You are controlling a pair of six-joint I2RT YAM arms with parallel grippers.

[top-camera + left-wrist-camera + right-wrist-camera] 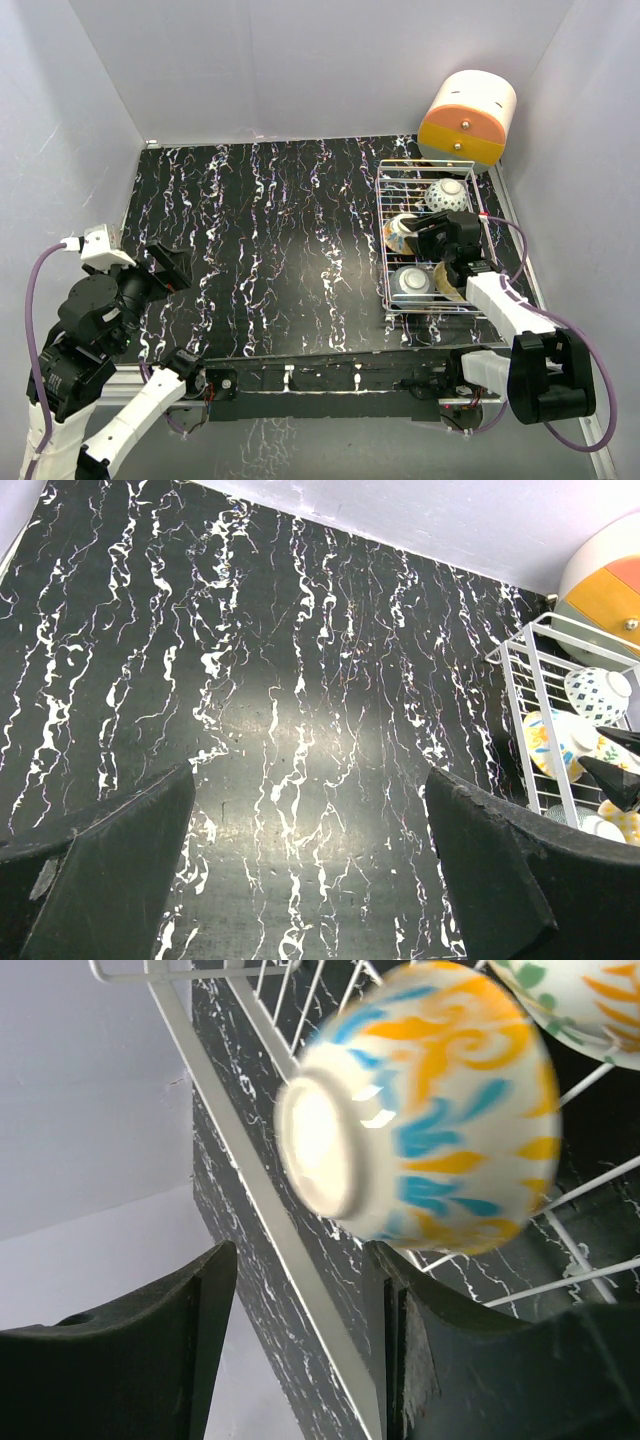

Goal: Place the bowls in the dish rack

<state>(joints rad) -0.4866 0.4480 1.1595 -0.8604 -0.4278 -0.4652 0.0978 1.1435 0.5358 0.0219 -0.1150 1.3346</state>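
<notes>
Both spread empty: left end effector [308, 810] over table [250, 660], right end effector [300, 1265] beside bowl [440, 1120] in dish rack [430, 312].

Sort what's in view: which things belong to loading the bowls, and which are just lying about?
Part of the job: dish rack; blue-and-orange bowl; blue-patterned bowl; greyish bowl; yellow bowl. All the bowls sit in the rack.
Just lying about: orange-and-cream box, beyond the rack's far end.

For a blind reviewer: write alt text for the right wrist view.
A blue-and-orange bowl lies on its side in the rack, foot showing, slightly blurred. The open right gripper sits just below it; another bowl shows at top right.
</notes>
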